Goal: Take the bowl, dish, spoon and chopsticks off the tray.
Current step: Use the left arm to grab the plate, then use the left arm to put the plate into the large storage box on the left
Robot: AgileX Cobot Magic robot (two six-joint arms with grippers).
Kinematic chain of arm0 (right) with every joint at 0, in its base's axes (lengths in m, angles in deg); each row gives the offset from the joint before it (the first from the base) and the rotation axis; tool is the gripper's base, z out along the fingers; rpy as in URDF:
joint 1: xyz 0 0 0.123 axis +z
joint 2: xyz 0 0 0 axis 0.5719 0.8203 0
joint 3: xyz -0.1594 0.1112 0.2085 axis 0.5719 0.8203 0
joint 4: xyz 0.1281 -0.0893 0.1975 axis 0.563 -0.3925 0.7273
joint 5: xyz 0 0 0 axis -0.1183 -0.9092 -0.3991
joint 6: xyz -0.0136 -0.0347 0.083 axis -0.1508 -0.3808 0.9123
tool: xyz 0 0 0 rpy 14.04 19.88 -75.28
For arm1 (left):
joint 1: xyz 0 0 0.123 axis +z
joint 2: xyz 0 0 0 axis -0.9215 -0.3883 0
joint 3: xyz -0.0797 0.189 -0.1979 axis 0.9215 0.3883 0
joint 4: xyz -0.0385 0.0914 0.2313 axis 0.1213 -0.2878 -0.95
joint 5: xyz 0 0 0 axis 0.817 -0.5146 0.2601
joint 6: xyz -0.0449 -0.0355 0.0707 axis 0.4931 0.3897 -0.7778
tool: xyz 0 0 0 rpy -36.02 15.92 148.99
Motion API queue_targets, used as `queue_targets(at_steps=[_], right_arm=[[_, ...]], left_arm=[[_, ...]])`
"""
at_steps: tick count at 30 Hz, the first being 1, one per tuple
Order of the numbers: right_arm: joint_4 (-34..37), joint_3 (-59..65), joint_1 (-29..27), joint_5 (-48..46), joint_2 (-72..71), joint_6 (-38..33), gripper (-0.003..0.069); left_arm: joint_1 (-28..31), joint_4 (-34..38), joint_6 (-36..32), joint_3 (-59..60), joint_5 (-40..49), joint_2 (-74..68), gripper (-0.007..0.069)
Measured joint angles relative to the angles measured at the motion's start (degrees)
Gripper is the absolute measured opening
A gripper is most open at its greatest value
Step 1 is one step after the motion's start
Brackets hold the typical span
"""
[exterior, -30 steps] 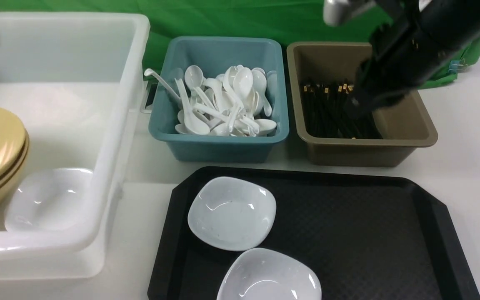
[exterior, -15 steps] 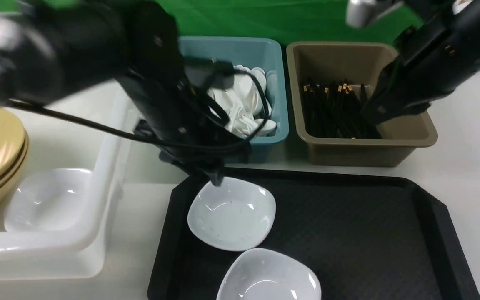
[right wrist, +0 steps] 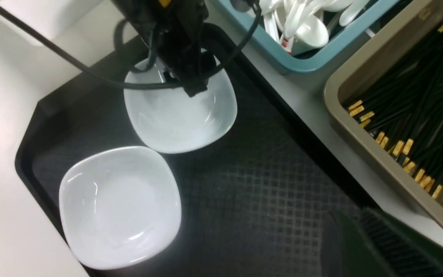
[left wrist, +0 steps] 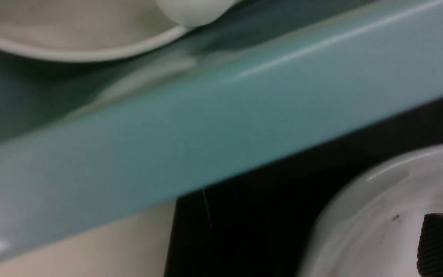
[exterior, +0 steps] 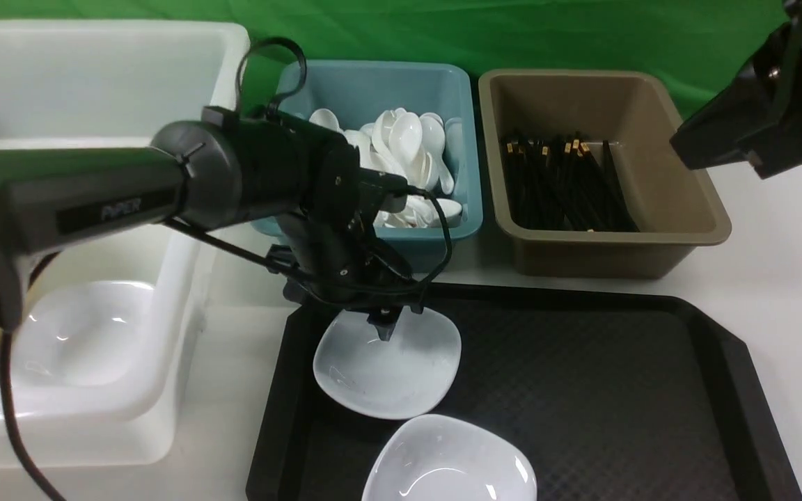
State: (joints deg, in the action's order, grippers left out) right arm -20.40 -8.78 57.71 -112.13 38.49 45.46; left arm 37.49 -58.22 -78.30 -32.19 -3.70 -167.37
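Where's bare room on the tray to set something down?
Free: the tray's right half, from the far dish and near dish to its right rim, brown chopstick tub behind it. Crowded: the left end, both dishes side by side, the left gripper over the far one.

Teal tub (left wrist: 221,115) rim beside the black tray (left wrist: 244,227); a pincer fingertip (left wrist: 442,246) over the white dish (left wrist: 375,215).
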Motion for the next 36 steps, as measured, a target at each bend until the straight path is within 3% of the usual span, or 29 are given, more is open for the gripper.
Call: queue_targets(at_steps=[8,13,20,27,31,36], right_arm=[[0.3,0.2,0.0,0.1,0.0,0.0,0.005],[0.4,0.2,0.0,0.1,0.0,-0.1,0.005],[3.8,0.2,0.0,-0.2,0.0,-2.9,0.005],[18.4,0.2,0.0,0.4,0.0,-14.7,0.005],[21.4,0.0,2.9,7.1,0.1,-18.1,0.0038],[21.5,-5.6,11.9,10.5,3.5,-19.0,0.0034]], left_arm=[[0.0,0.7,-0.1,0.0,-0.5,-1.9,0.039],[0.1,2.6,0.1,-0.2,1.7,-1.5,0.0179],[0.3,4.3,0.4,-1.3,5.3,4.0,0.003],[4.1,7.4,-2.7,-1.7,10.1,15.3,0.0007],[7.9,8.9,-3.9,-1.8,11.2,23.7,0.0007],[21.0,8.5,-4.4,-1.8,16.2,34.0,0.0007]])
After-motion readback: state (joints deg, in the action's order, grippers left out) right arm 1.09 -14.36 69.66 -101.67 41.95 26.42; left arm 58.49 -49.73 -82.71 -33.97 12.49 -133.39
